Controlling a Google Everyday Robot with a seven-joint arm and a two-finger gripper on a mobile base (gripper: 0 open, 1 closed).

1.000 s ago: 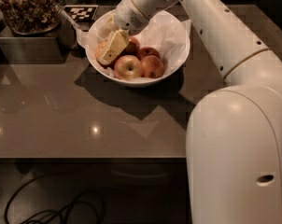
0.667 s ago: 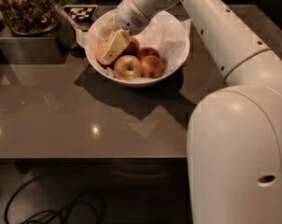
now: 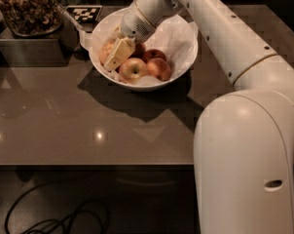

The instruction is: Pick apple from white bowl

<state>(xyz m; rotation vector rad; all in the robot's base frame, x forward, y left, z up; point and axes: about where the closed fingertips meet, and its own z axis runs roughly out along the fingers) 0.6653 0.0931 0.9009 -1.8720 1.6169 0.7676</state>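
The white bowl stands on the brown table, lined with crumpled white paper. The pale yellow-orange apple lies at the bowl's left side, partly hidden. My gripper reaches down into the bowl from the upper right and sits against the right side of that apple. Beside it lie a yellow-red apple with a stem dimple and smaller darker red apples.
A clear container of brown snacks sits on a metal box at the back left. A black-and-white marker tag lies behind the bowl. My white arm and base fill the right side. Cables lie on the floor.
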